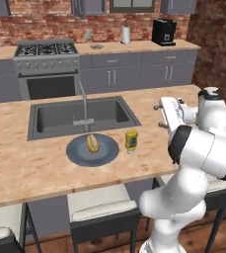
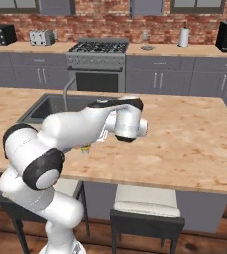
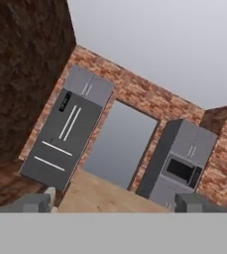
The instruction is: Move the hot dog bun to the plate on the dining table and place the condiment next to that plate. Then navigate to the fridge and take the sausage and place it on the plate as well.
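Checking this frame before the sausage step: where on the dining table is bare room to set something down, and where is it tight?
Bare wood spans the dining table to the arm's right, and left of the plate. Tight spot: the hot dog bun on the plate, the condiment beside it, the sink just behind.

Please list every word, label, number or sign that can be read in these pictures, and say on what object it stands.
No text can be read.
The condiment: dark label, too blurred to read.
The fridge: black panel of small icons, too small to make out.
The microwave: no legible marking.
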Controlling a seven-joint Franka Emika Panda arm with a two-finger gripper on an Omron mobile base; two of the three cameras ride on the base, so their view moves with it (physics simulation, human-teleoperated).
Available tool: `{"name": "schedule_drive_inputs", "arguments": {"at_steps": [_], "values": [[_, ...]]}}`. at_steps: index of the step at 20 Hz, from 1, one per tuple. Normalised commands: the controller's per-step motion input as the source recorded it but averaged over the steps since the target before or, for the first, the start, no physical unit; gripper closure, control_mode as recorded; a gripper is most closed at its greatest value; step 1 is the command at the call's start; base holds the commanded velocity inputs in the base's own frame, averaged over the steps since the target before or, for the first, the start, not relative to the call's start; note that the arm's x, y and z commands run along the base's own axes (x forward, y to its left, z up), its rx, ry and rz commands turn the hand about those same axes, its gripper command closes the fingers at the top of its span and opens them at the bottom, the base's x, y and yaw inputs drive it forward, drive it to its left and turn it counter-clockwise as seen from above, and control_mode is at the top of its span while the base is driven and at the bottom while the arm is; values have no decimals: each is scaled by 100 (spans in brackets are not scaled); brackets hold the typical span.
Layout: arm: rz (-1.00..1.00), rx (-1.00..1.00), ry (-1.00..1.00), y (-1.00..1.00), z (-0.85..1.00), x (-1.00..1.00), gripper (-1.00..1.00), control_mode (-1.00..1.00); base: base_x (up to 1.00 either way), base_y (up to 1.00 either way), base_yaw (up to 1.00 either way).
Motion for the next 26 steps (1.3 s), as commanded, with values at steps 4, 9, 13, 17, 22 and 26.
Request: {"name": "schedule_drive_inputs", "arguments": {"at_steps": [4, 9, 13, 17, 22, 26], "values": [[-24, 0, 2, 49, 69, -94, -100, -100, 0, 0, 0], [-25, -3, 16, 63, 61, -84, -100, -100, 0, 0, 0], [-27, -7, 37, 66, 45, -70, -100, -100, 0, 0, 0], [-29, -9, 50, 64, 45, -55, -100, -100, 0, 0, 0], [-37, -6, 55, 39, 35, -42, -100, -100, 0, 0, 0], [-45, 0, 48, 0, 33, -46, -100, -100, 0, 0, 0]]}}
